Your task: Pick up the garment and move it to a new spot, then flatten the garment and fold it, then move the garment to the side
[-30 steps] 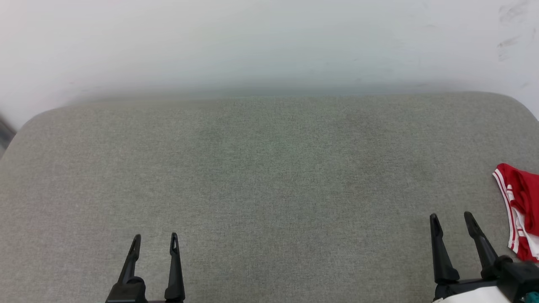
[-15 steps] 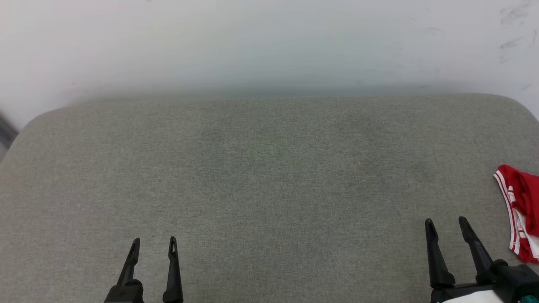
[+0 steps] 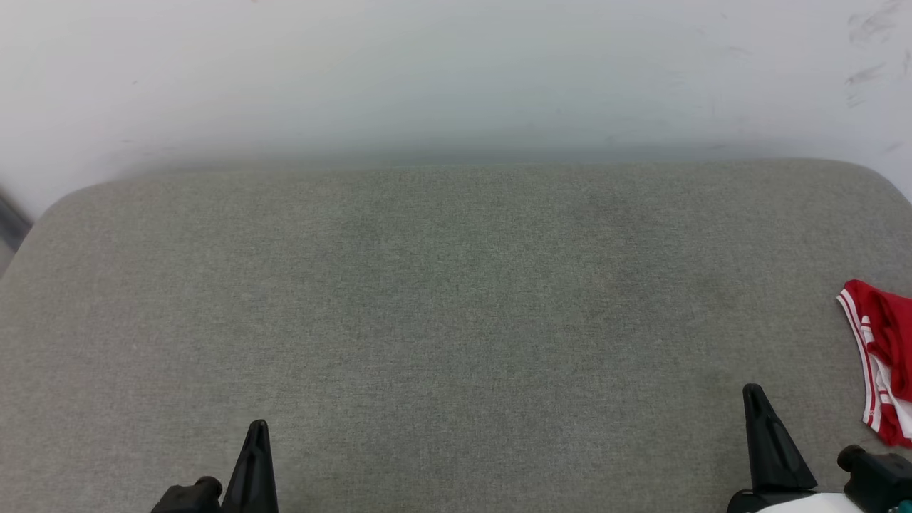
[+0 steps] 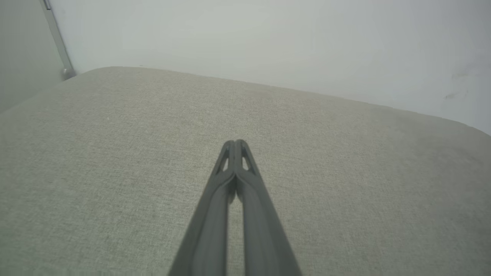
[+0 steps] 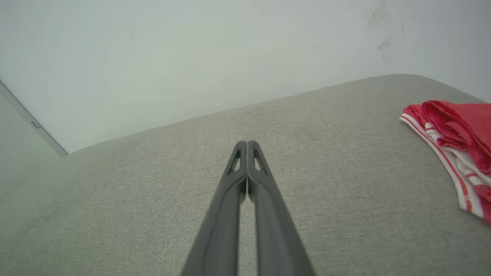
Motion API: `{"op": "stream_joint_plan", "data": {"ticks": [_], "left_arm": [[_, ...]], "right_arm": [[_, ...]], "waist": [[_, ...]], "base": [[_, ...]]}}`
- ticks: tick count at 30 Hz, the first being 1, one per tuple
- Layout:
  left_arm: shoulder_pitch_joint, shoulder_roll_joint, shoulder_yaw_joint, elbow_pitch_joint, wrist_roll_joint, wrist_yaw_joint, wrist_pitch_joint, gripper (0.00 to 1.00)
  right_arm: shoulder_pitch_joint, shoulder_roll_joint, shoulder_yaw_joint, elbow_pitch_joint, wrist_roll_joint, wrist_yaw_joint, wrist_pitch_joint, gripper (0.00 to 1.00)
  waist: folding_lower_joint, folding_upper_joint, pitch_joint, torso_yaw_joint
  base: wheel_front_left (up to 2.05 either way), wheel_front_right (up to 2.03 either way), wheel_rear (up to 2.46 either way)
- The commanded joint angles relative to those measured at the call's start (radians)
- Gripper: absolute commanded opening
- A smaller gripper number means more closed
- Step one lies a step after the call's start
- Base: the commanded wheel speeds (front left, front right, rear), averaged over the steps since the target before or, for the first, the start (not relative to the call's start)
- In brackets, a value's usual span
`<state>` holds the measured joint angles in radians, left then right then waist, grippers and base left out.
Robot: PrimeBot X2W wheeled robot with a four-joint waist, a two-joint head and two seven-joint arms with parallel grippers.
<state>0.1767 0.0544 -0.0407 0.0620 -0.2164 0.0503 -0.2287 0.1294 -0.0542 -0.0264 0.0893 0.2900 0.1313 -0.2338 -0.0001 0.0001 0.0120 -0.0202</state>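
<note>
The garment point(image 3: 883, 349), red with white-and-red striped trim, lies bunched at the right edge of the head view; in the right wrist view the garment point(image 5: 456, 142) sits at the far right, apart from the fingers. My right gripper point(image 3: 754, 392) is at the lower right, a short way left of the cloth, shut with nothing in it; its tips point(image 5: 246, 145) press together. My left gripper point(image 3: 258, 426) is at the lower left, far from the garment, also shut and empty, its tips point(image 4: 234, 143) meeting above the bare fabric.
A wide grey-green upholstered surface point(image 3: 456, 299) with rounded far corners spreads before me. A pale wall point(image 3: 456, 71) rises right behind its far edge. A dark vertical strip point(image 4: 57, 38) stands at the far left corner.
Both grippers have gone from open to shut, with nothing between the fingers. Each has also drawn back a little toward the bottom edge. The garment has not moved.
</note>
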Motion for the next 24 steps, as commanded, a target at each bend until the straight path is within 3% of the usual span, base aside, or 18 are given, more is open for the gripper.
{"op": "stream_joint_plan", "data": {"ticks": [1, 24], "left_arm": [[-0.032, 0.009, 0.005, -0.007, -0.058, -0.01, 0.009, 0.0], [-0.114, 0.024, 0.024, 0.057, -0.481, -0.064, 0.089, 0.0]], "right_arm": [[-0.029, -0.01, 0.0, -0.008, 0.059, 0.0, 0.011, 0.0], [-0.094, -0.025, -0.002, 0.04, 0.458, 0.0, 0.092, 0.0]], "waist": [[0.0001, -0.0001, 0.0, 0.0], [0.0001, -0.0001, -0.002, 0.004]], "base": [[0.0, 0.0, 0.0], [0.0, 0.0, 0.0]]}}
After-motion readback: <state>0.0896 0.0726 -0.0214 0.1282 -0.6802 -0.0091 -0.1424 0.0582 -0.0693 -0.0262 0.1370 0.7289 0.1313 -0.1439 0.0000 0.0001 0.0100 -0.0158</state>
